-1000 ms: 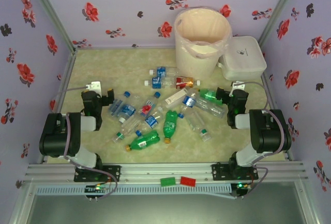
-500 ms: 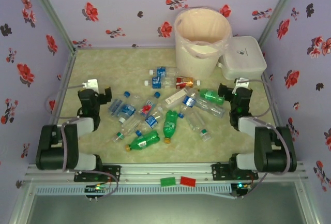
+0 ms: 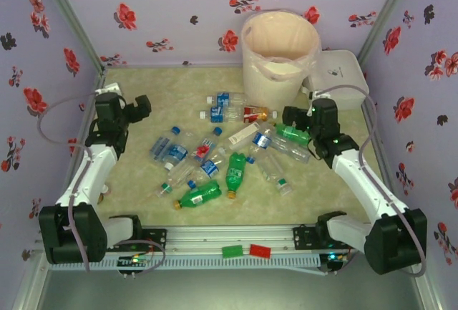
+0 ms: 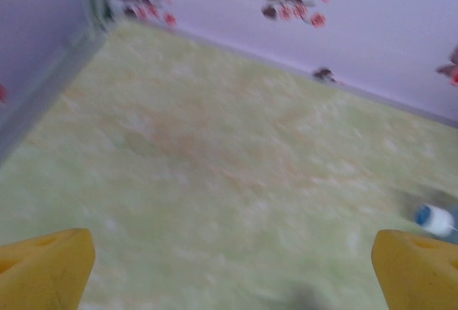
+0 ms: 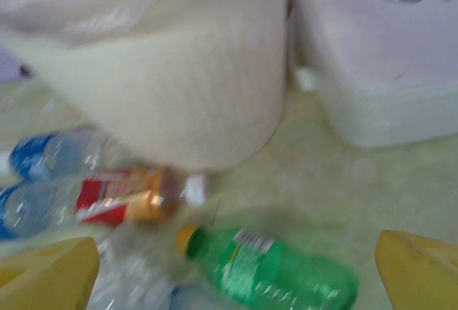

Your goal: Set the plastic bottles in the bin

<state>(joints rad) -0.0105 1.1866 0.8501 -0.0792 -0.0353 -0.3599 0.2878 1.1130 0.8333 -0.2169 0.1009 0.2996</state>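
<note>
Currently clear and green plastic bottles (image 3: pixel 235 170) litter the mid-tabletop (image 3: pixel 164 88), tall cream-white round bin (image 3: pixel 268 81) at its far edge; both jaws gape wide, empty

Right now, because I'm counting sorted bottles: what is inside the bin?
Inside the bin, the pinkish liner bag lines the far wall, and nothing else shows there. The bottom is hidden behind the near rim.

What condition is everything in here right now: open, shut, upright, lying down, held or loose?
Large round cream-white bin: upright, open-topped, thin bag over its rim.
Flat white lidded box: lid shut.
Small plastic bottles: lying on their sides, none held.
Left gripper: open, empty.
Right gripper: open, empty, facing a green bottle.
</note>
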